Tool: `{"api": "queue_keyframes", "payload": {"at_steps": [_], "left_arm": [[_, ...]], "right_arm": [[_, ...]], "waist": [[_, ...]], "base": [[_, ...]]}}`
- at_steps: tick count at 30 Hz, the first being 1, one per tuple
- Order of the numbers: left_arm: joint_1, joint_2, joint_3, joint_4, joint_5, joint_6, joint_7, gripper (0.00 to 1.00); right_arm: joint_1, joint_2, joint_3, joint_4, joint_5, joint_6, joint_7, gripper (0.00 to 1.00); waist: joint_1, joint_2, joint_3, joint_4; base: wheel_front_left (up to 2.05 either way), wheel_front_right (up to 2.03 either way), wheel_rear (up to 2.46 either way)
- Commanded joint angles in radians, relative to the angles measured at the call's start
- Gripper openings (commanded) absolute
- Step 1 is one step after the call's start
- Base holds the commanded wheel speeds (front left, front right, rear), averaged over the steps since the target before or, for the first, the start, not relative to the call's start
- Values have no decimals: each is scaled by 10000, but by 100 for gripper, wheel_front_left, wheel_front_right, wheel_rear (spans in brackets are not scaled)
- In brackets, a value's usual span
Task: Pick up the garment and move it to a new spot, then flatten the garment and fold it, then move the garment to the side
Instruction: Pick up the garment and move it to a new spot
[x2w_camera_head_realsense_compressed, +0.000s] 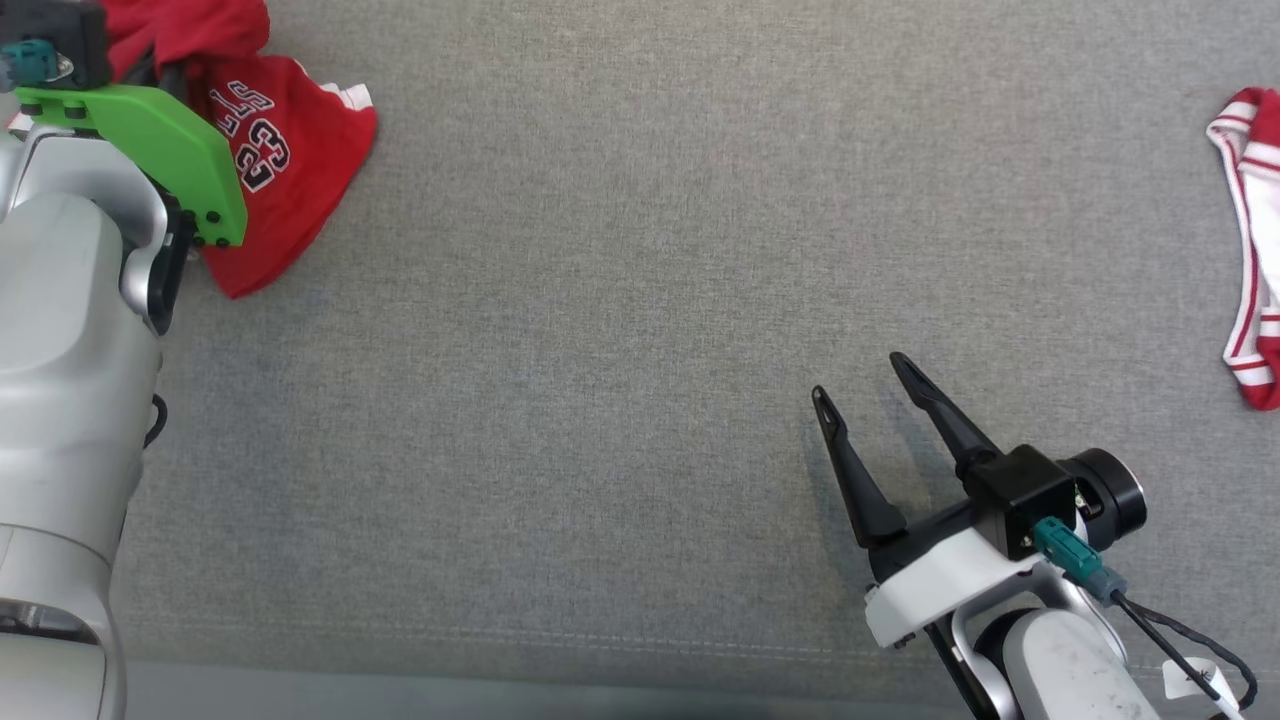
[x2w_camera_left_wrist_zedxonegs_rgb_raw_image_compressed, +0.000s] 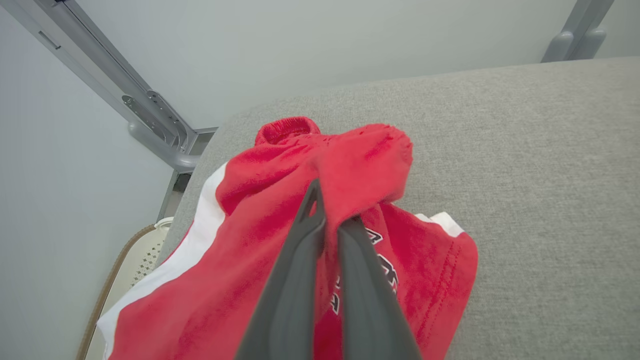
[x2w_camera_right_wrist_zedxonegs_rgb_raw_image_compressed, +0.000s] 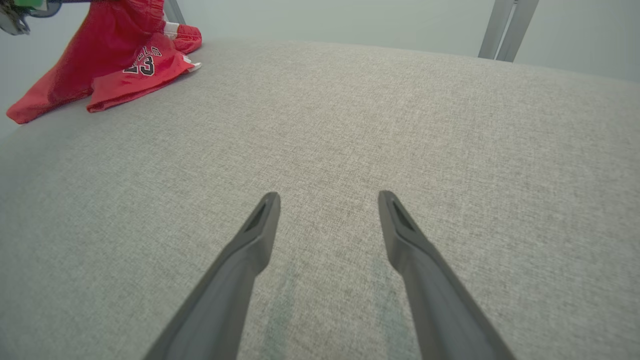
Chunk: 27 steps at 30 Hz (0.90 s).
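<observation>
Left gripper (x2w_camera_left_wrist_zedxonegs_rgb_raw_image_compressed: 330, 205) pinches garment (x2w_camera_left_wrist_zedxonegs_rgb_raw_image_compressed: 250, 260) at surface (x2w_camera_left_wrist_zedxonegs_rgb_raw_image_compressed: 525, 175) corner.

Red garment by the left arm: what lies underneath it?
The grey fabric surface borders the red garment; anything else beneath is covered. The left gripper pinches a fold on top.

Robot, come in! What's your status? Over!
Left gripper shut on red garment. Right gripper open, empty. Striped garment far right, no obstacle.
</observation>
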Motion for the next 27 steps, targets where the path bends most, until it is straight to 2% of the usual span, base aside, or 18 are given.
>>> {"api": "queue_keyframes", "payload": {"at_steps": [1,4,13,22,27], "left_arm": [[-210,-67,-51,-53,67,-52,-336,0],[-368,-161,-297,-235,196,-242,-507,0],[-513,-575,-619,-996,80,-424,-660,0],[-186,-1432,-1052,-2578,-430,-569,-466,0],[192,-1945,-1075,-3554,-1109,-582,-257,0]], "right_arm": [[-17,13,105,242,165,-11,-174,100],[2,53,179,615,358,-11,-373,100],[366,88,335,1251,728,-12,-680,100],[578,89,366,1553,1112,-12,-875,100],[591,90,354,1646,1226,-12,-961,100]], "waist": [[-1,0,-757,-208],[-1,0,-1385,-419],[-1,0,-2649,-992],[-1,0,-3511,-1808],[-1,0,-3691,-2146]], "base": [[0,0,0],[0,0,0],[0,0,0],[0,0,0],[0,0,0]]}}
